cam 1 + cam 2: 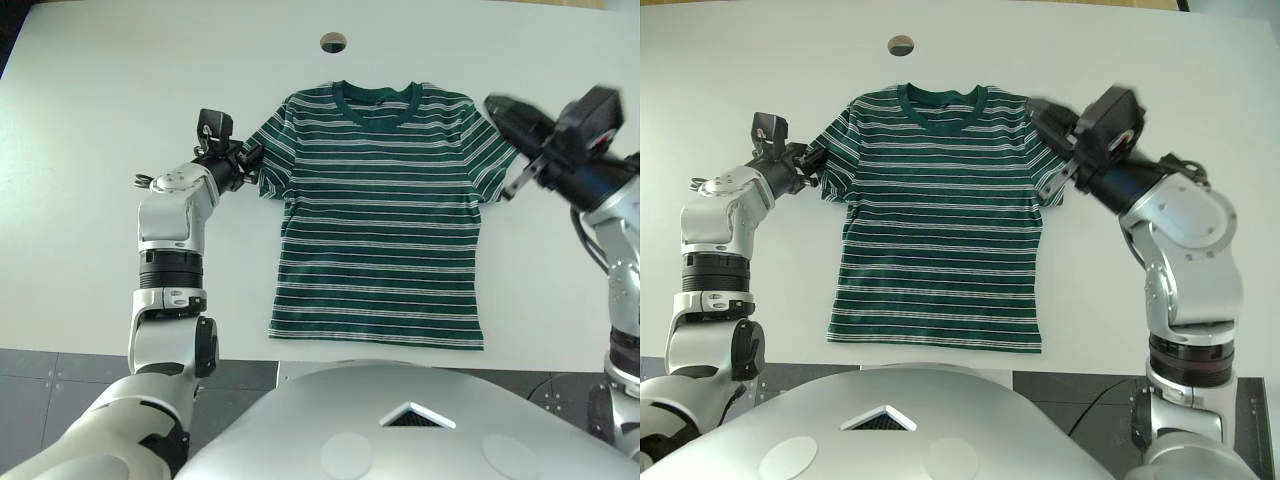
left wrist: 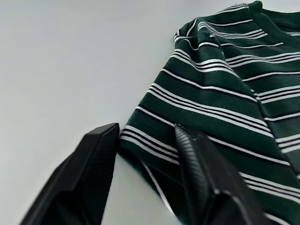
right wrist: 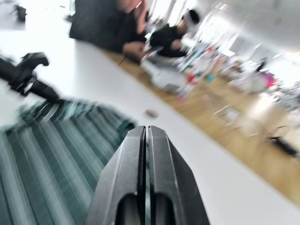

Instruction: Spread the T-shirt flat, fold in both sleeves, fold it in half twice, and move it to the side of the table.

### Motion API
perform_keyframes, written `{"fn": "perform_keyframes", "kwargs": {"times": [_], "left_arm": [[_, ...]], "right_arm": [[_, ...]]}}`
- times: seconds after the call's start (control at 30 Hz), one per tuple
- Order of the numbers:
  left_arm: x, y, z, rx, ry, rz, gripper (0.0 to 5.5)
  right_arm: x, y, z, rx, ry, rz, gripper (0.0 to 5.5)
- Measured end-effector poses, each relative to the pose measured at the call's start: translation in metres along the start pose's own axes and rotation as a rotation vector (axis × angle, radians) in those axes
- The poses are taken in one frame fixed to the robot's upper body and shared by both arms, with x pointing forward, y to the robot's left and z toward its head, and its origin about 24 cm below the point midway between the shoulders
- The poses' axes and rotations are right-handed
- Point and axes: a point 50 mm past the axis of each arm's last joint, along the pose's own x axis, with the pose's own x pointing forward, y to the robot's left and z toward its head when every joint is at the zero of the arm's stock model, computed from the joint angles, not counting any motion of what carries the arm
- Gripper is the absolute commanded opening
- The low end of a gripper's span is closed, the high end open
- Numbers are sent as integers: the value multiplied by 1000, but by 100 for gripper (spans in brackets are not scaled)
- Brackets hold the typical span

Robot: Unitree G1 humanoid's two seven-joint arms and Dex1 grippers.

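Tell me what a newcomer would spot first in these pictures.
A green striped T-shirt lies spread flat in the middle of the white table, collar away from the robot. The left gripper sits at the left sleeve, fingers open astride its hem. The right gripper hovers at the right sleeve, fingers shut.

The T-shirt [image 1: 375, 230] is made of matt knitted cloth. The counter [image 1: 100, 100] is finished smooth, with slight sheen. The fingers [image 2: 194, 159] by the T-shirt are moulded in ribbed plastic.
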Motion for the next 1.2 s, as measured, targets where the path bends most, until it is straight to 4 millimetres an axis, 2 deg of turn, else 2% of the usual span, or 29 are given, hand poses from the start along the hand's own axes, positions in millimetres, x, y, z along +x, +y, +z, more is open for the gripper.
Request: {"fn": "perform_keyframes", "kwargs": {"times": [0.1,0.17,0.33,0.43,0.5,0.63,0.9,1.13,1.17,1.2], "left_arm": [[-1,1,0,2,11,-2,123],[-1,0,0,5,14,-7,97],[-1,-4,-1,20,11,-32,27],[-1,-10,-1,18,-2,-48,14],[-1,-19,-1,1,-26,-82,14],[-3,-38,12,-2,-99,-140,14],[-3,-71,23,11,-142,-225,14],[11,-103,21,41,-111,-273,14],[14,-107,22,50,-109,-275,10],[17,-110,22,56,-104,-276,31]], "right_arm": [[3,-26,12,9,-84,-198,10],[2,-35,15,16,-105,-264,10],[1,-41,13,-5,-88,-353,10],[4,-38,-9,-35,39,-390,10],[0,-37,-36,-21,181,-427,10],[-11,-39,-64,21,310,-514,10],[-17,-33,-83,45,386,-530,10],[-11,-13,-100,90,442,-479,10],[-10,-11,-103,117,452,-473,30],[-9,-7,-108,156,464,-465,36]]}}
